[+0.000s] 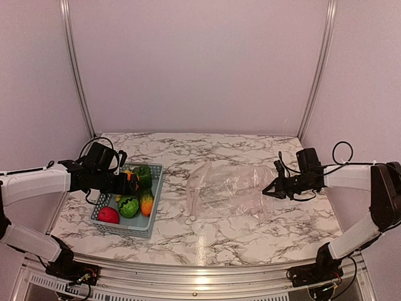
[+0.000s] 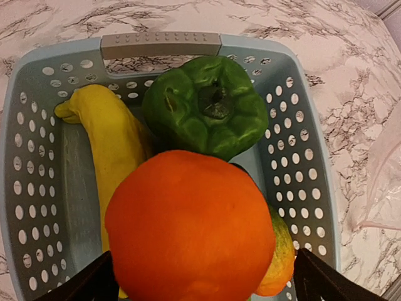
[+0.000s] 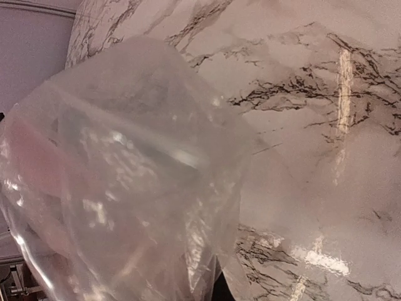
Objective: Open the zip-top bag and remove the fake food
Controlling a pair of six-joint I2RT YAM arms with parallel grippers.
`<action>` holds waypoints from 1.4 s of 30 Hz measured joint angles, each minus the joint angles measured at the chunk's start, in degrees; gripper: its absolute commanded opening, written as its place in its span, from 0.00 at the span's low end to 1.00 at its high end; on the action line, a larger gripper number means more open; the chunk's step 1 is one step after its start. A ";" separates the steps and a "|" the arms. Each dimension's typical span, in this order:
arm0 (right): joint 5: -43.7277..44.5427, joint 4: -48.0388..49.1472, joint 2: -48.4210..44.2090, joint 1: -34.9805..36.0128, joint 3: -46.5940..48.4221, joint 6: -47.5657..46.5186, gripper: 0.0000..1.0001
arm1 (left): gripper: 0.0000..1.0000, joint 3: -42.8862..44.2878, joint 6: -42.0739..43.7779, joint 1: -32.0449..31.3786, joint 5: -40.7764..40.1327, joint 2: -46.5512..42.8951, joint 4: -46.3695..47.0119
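Marble desk (image 1: 250, 232). Left edge: our left gripper (image 2: 207, 282) is open around the orange (image 2: 188, 219) in the basket (image 2: 37, 125). The right gripper (image 1: 270, 190) apparently pinches the zip-top bag (image 1: 225, 188). Next: close left gripper.

Bag (image 3: 125, 175): thin clear plastic, crinkly, glossy w/ white glints; table veins show thru it. Table (image 1: 250, 232): marble-look top, white w/ dark veins, smooth & polished, light streaks reflect off it. Basket (image 2: 37, 188): pale blue plastic, satin finish, walls full of holes. Its handle strip (image 2: 161, 45) is grey w/ fine dotted texture. Orange (image 2: 188, 232): plastic-looking, even semi-matt skin. Pepper (image 2: 207, 103): green, smooth, glossy, soft highlights. Banana (image 2: 113, 138): yellow, smooth, low sheen. On my left pincer (image 2: 203, 282) the fingers (image 2: 84, 285) look dark & matt. My arm shells (image 1: 37, 179): white, smooth, prob. plastic. Frame rails (image 1: 74, 69): bare metal, dull silver. Walls (image 1: 200, 63): pale, matt.
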 measured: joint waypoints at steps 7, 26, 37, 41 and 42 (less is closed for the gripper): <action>-1.27 -0.37 0.52 -0.39 0.94 -1.51 0.00 | 0.99 8.46 -0.44 -3.23 9.99 0.09 6.67; -3.91 -1.92 -0.48 -0.39 2.56 -3.02 0.00 | 0.35 40.24 0.50 -17.09 22.45 34.29 12.44; -4.90 -1.81 -3.82 -5.79 0.09 -2.47 0.00 | 0.03 33.16 -6.73 -10.95 18.99 34.75 18.27; -3.65 -2.10 -4.20 -8.96 -0.63 -2.36 0.00 | 0.58 36.24 -9.81 -10.93 20.13 37.13 20.50; -2.32 -2.16 -3.91 -10.54 -0.63 -2.27 0.00 | 0.70 37.73 -10.32 -10.43 19.82 38.21 20.55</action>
